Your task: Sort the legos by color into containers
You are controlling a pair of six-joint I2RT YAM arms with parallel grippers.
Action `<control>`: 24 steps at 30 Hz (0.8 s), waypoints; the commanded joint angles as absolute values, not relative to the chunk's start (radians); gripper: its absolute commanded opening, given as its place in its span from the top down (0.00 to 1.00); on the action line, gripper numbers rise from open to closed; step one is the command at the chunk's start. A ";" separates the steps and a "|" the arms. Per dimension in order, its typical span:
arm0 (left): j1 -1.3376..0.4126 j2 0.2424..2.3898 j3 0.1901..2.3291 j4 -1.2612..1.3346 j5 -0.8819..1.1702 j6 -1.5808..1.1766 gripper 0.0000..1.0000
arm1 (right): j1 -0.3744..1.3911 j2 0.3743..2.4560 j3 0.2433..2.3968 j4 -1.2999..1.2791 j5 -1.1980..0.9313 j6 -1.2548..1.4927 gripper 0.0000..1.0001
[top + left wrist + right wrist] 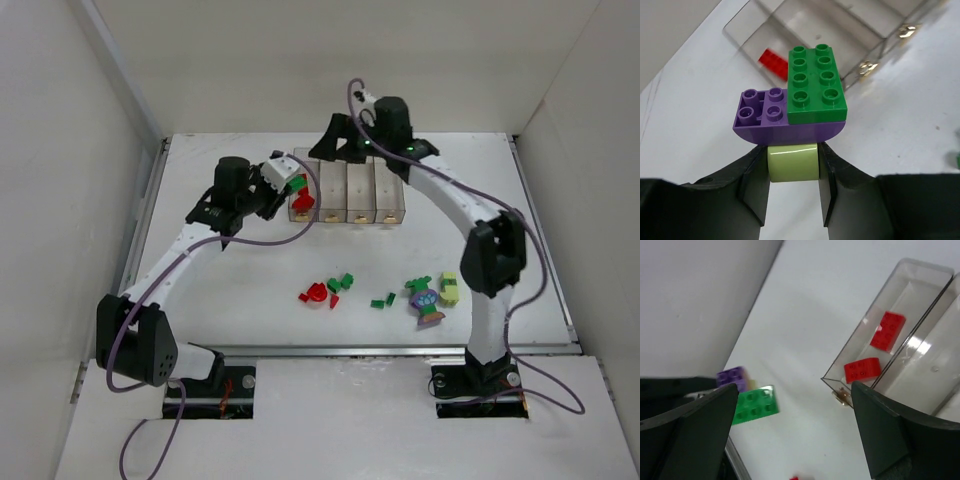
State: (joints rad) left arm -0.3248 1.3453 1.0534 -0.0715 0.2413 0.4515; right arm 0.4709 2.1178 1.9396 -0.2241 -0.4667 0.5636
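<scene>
My left gripper point(793, 152) is shut on the lime-yellow brick point(793, 165) at the base of a clump. A purple brick point(765, 117) and a green brick point(817, 85) are stacked on it. In the top view the left gripper point(288, 183) holds this clump just left of the row of clear bins point(360, 195). The leftmost bin point(920, 285) holds two red bricks point(862, 370). My right gripper point(795, 425) is open and empty above that bin's end, and in the top view it point(345, 150) hangs behind the bins. The held clump point(754, 402) also shows in the right wrist view.
Loose legos lie on the table nearer the arms: three red pieces point(318, 293), several small green bricks point(342, 283), a purple and green clump point(426, 303) and a lime-yellow brick point(449, 288). White walls enclose the table.
</scene>
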 commanded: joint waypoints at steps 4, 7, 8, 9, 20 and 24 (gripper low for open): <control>-0.324 1.388 1.212 -0.187 0.676 0.748 1.00 | 0.390 1.777 1.692 -0.172 -0.725 0.154 0.00; -0.324 1.431 1.300 -0.328 0.800 0.879 1.00 | 0.367 1.681 1.568 -0.198 -0.836 -0.050 0.00; -0.324 1.457 1.319 -0.362 0.824 0.969 1.00 | 0.367 1.663 1.551 -0.219 -0.847 -0.108 0.00; -0.324 1.469 1.337 -0.395 0.843 1.015 1.00 | 0.367 1.651 1.539 -0.276 -0.847 -0.170 0.01; -0.357 1.532 1.447 -0.546 0.882 1.175 1.00 | 0.503 1.632 1.594 -0.496 -0.726 -0.615 0.11; -0.357 1.532 1.447 -0.565 0.882 1.198 1.00 | 0.560 1.655 1.594 -0.485 -0.690 -0.644 0.11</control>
State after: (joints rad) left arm -0.3580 1.5436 1.4017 -0.5217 0.8265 1.1419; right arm 0.5350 1.6466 1.5589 -0.4873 -0.7132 -0.5549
